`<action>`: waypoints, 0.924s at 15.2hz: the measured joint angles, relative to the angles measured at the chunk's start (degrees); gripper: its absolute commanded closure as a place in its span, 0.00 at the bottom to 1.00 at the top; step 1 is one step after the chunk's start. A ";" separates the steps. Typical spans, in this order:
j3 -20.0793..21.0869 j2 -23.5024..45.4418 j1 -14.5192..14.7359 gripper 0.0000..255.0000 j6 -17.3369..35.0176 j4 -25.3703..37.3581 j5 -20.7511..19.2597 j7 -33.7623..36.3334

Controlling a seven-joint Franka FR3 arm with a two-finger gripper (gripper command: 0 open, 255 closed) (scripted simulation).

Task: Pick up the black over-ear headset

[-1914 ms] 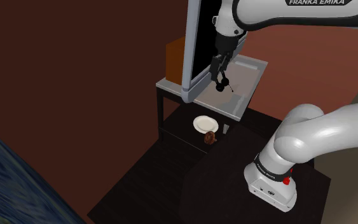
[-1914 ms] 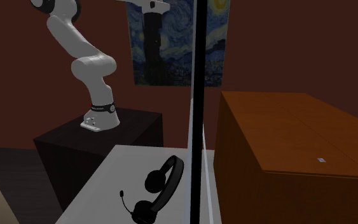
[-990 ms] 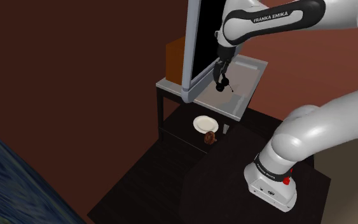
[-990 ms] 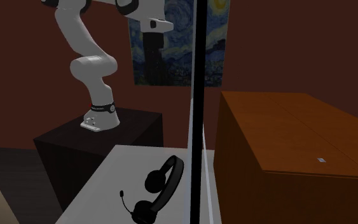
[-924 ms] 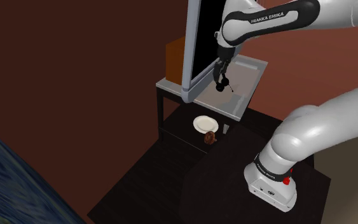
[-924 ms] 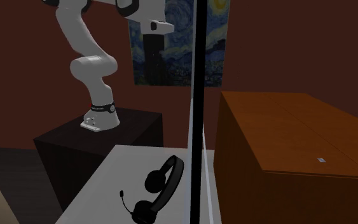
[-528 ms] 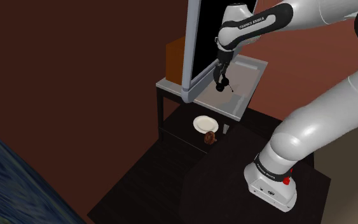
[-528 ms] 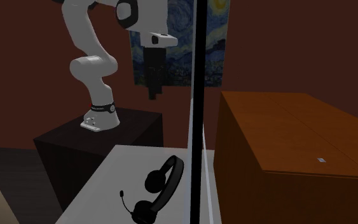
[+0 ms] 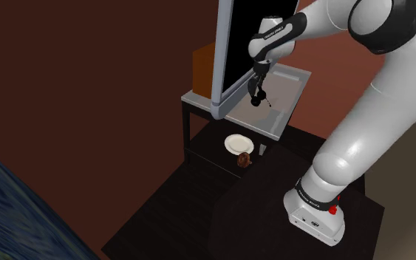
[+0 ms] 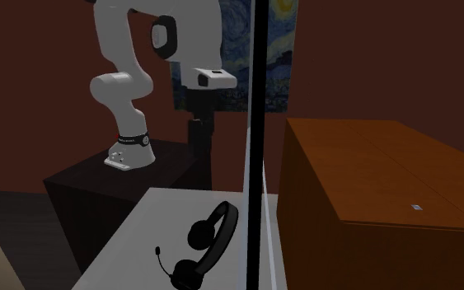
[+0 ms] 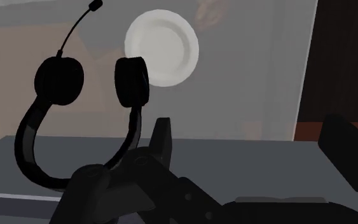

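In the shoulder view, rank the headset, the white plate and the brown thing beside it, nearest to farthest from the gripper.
1. headset, on the grey table, just under the gripper.
2. white plate, down on the dark surface.
3. brown thing, just past the plate.

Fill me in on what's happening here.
A white Franka arm is going for the black headset, which lies flat on a grey table next to an upright panel. The gripper hangs over the table close to it, open and holding nothing. In the wrist view the headset sits beside one finger, not between the two, so nothing is grasped yet.
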 measured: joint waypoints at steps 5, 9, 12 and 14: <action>-1.35 10.62 -2.83 0.00 2.53 7.37 5.32 -7.30; -0.93 19.48 -6.13 0.00 3.15 14.96 9.64 -12.34; -0.55 22.27 -7.26 0.00 3.91 16.75 10.89 -13.69; -0.27 23.46 -7.63 0.00 5.18 16.60 11.46 -14.15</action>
